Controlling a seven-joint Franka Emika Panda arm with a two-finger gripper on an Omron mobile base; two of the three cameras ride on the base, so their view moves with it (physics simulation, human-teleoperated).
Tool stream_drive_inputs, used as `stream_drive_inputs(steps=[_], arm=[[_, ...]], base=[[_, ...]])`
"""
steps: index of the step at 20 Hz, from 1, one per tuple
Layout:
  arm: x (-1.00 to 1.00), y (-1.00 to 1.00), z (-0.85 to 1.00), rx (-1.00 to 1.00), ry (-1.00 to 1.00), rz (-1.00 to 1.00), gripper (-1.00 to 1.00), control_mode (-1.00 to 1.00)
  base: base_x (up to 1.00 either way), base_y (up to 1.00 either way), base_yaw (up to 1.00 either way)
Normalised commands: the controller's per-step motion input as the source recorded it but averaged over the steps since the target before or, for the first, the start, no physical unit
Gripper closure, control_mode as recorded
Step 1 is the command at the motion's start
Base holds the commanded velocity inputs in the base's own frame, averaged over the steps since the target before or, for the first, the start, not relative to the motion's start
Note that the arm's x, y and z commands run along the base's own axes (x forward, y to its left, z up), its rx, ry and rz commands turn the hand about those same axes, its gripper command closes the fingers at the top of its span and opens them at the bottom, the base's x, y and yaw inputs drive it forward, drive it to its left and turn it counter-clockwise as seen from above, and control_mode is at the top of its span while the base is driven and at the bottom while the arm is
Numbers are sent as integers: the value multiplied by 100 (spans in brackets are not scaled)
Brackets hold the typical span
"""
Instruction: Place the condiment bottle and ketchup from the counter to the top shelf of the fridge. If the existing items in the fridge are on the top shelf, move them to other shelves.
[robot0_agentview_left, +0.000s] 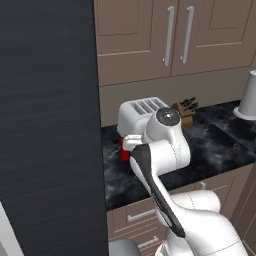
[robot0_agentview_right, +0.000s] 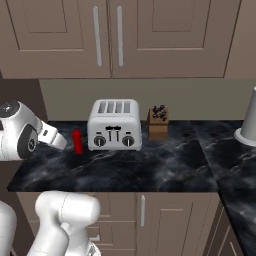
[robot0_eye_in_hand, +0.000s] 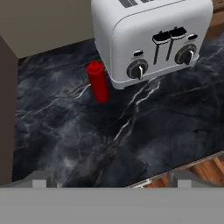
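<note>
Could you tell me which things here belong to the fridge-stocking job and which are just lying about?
Job:
- red ketchup bottle, standing on the counter left of the toaster
- open tool, above the counter, holding nothing

Lying about:
- toaster
- knife block
- grey cone-shaped appliance

- The white arm (robot0_agentview_left: 165, 150) rises from the base, bends at a dark-capped elbow and reaches forward and down.
- Seen from the right base, its rounded joint (robot0_agentview_right: 17, 132) sits at the left edge, with the wrist stretching rightward.
- The gripper (robot0_eye_in_hand: 109, 181) points downward, jaws spread wide with nothing between them.
- Two finger tips (robot0_eye_in_hand: 41, 178) stand well apart.
</note>
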Motion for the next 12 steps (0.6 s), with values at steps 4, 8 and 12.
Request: stream_drive_inputs(steps=[4,8,12], arm=[[53,27,-23,-1,0,-7,-100,-100],[54,18,-22,-4,0,-5,-100,-100],[42,2,-24,-4,1,-1,-100,-100]], base=[[0,0,0],[0,0,0],[0,0,0]])
